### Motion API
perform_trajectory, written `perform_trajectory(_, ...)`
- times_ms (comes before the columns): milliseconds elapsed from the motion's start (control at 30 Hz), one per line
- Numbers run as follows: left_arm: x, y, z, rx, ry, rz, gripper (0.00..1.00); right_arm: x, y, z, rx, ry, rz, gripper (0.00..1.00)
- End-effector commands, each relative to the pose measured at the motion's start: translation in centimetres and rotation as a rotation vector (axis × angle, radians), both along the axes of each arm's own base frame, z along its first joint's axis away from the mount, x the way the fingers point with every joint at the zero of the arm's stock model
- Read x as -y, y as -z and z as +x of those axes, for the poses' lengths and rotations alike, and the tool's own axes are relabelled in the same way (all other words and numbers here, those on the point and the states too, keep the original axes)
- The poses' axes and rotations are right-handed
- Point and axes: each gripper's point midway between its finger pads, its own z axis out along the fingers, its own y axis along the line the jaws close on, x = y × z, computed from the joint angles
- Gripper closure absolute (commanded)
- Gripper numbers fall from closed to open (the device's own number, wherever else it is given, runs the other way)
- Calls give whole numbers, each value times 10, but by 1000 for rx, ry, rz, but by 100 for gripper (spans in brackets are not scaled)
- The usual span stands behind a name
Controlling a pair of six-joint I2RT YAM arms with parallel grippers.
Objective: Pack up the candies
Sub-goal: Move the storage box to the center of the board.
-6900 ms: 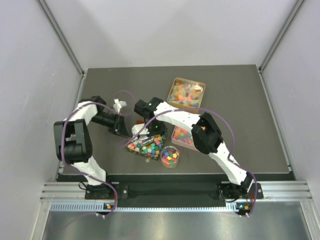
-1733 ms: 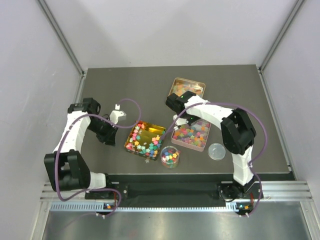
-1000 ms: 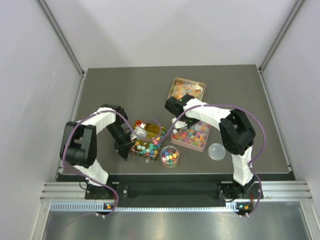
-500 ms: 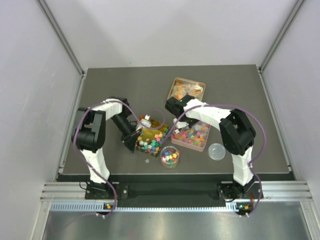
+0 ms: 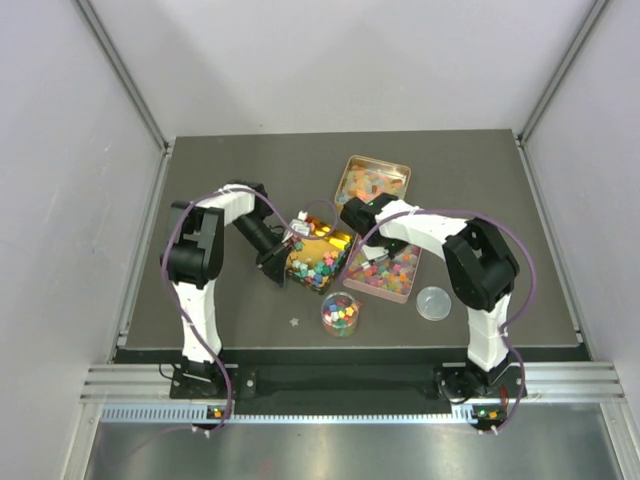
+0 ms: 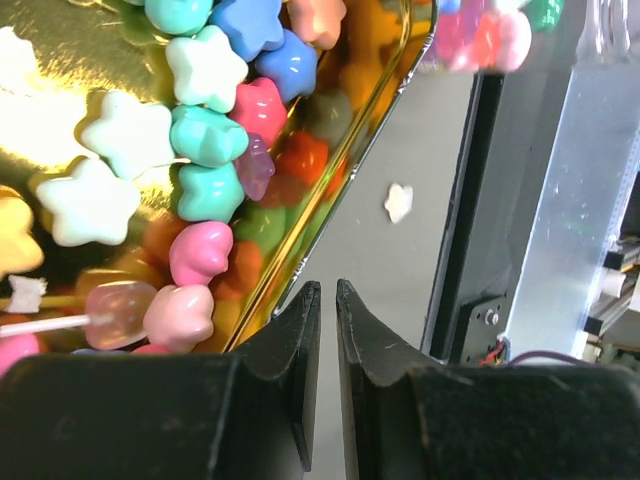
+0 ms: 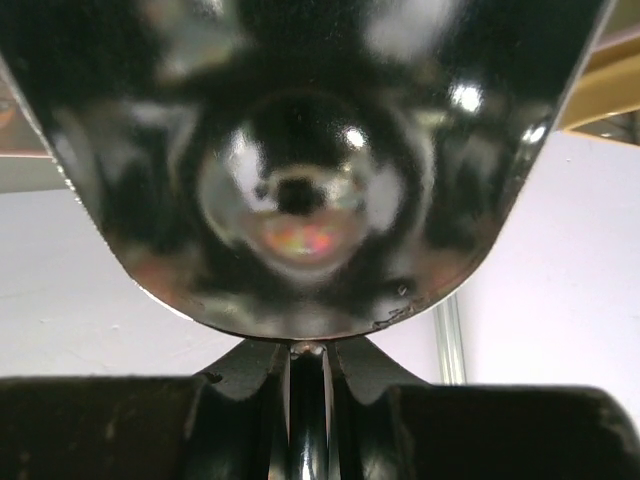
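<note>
The candies [image 5: 318,265] fill a gold tin [image 5: 335,242] at mid table; up close they are star shapes [image 6: 205,135] heaped against its rim [image 6: 390,90]. My left gripper [image 5: 283,265] is at the tin's left end. Its jaws [image 6: 321,290] stand almost together, with only grey table in the slit, and the rim runs under the left finger. My right gripper [image 5: 380,245] hovers over the pink tin [image 5: 385,292] of candies. It [image 7: 305,350] is shut on the handle of a shiny spoon [image 7: 300,170].
A third tin [image 5: 350,162] of candies sits behind. A round clear tub [image 5: 340,313] holding candies stands near the front, its clear lid [image 5: 433,302] to the right. One loose star candy [image 5: 295,322] lies on the mat, also seen as a star [image 6: 399,202].
My left gripper swept right and away from the front edge, and the gold tin slid and turned with it toward the pink tin. The right gripper has risen and moved over to the pink tin.
</note>
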Motion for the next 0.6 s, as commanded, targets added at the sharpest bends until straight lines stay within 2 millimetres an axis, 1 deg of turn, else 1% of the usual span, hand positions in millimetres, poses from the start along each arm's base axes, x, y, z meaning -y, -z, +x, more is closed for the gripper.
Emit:
perform_trajectory(0,15,-17,1,-64,-29,-74,82,6,-18,-3,43,0,19,100)
perform_trajectory(33,17,-18,3,-65,-37,-77,82,6,-17,-5,33,3,23,100)
perform_trajectory(67,20,-21,9,-51,-40,-86,82,3,-14,-7,18,3,44,100)
perform_trajectory(167,27,-23,15,-53,-38,-92,82,-6,-12,-9,10,6,77,100)
perform_trajectory(200,28,-23,15,-53,-34,-86,82,-10,-7,-9,-5,10,78,100)
perform_trajectory(233,30,-22,15,-51,-27,-83,82,-14,-10,-7,1,30,100,100)
perform_trajectory(300,30,-22,14,-47,-16,-75,82,-22,-1,-6,-25,52,120,100)
perform_trajectory(333,31,-21,12,-51,-8,-71,82,-26,-5,-4,-16,60,139,100)
perform_trajectory(433,32,-21,6,-57,5,-65,82,-34,-2,-1,-17,44,152,100)
perform_trajectory(500,31,-20,3,-65,11,-64,82,-37,-2,-3,-27,29,152,100)
perform_trajectory(533,31,-24,-1,-81,11,-65,83,-37,0,-6,-34,25,145,100)
perform_trajectory(567,32,-30,0,-64,14,-80,83,-36,-1,-7,-33,23,136,100)
